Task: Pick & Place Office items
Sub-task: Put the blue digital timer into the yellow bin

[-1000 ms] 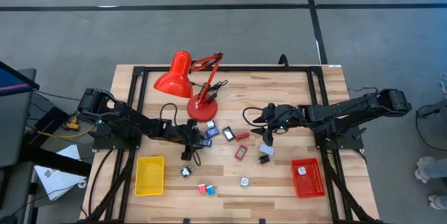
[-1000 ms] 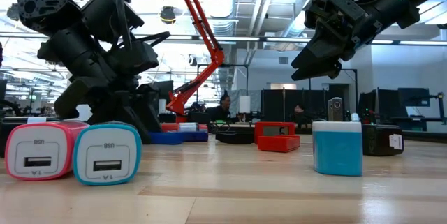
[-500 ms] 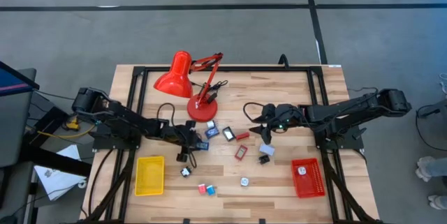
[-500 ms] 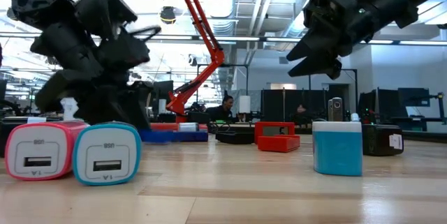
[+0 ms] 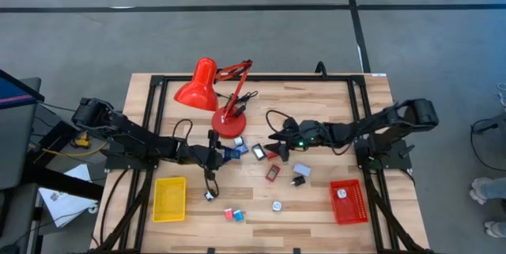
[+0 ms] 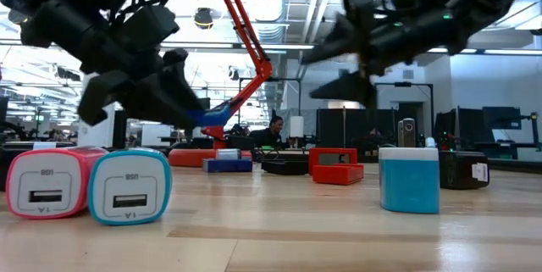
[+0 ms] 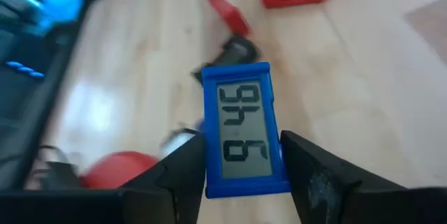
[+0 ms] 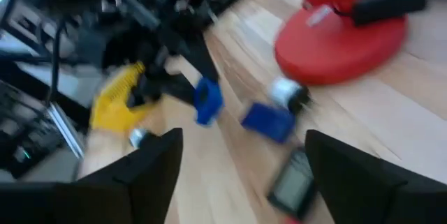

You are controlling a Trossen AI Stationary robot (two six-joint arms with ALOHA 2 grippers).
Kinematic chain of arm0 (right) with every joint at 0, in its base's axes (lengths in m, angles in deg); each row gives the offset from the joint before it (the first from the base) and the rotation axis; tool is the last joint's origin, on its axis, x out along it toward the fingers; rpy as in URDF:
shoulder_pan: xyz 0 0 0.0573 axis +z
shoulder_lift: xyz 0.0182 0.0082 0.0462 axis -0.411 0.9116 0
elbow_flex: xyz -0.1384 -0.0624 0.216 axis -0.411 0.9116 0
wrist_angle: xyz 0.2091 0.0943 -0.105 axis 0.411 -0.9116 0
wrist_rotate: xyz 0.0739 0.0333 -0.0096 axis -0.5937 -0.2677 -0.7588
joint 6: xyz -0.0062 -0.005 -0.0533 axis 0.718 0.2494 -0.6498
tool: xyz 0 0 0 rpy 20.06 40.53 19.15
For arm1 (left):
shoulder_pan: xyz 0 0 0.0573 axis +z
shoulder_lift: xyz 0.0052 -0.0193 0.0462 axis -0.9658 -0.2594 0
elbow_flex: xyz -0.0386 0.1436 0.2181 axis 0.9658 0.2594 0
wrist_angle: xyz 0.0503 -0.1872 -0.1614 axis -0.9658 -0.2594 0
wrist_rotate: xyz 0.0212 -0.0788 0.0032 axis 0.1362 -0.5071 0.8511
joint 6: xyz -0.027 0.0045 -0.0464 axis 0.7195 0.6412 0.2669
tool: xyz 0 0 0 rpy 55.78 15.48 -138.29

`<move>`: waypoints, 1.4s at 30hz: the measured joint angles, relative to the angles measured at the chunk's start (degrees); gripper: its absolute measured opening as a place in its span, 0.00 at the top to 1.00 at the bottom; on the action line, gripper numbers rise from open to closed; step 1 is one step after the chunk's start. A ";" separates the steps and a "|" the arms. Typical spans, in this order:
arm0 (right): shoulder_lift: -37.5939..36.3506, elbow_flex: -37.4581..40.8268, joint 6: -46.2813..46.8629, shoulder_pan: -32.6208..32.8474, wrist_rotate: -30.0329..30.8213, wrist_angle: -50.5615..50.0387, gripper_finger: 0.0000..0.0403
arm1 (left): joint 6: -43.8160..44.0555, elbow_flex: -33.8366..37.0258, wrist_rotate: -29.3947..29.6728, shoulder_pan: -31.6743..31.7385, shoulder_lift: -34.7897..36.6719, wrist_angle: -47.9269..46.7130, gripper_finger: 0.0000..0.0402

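Mid-table, left fingers pinch a blue clock; right fingers spread above clutter.

A pink plug block and a blue plug block sit side by side, touching. A blue box stands well apart. Two dark robot arms hang above the table.

The small blue rectangular plastic clock shows, on its grey display, digits that seem to read 9:46.
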 joint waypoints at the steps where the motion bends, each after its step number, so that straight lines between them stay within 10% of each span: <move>1: 1.31 -0.74 0.37 0.00 0.14 1.33 0.25 | -0.44 -0.40 1.46 -0.23 0.00 0.13 0.58; 24: 24.01 -19.90 2.91 0.76 0.36 3.69 0.29 | -5.24 -2.95 10.19 -0.87 0.00 1.05 0.61; 37: 24.50 -21.26 -1.08 0.92 -0.43 2.60 0.87 | -6.74 -2.95 10.88 -0.89 0.00 1.43 0.60; 42: 24.52 -21.24 -4.39 0.96 -0.34 2.17 0.87 | -4.50 -2.95 10.40 -0.90 0.02 1.81 0.51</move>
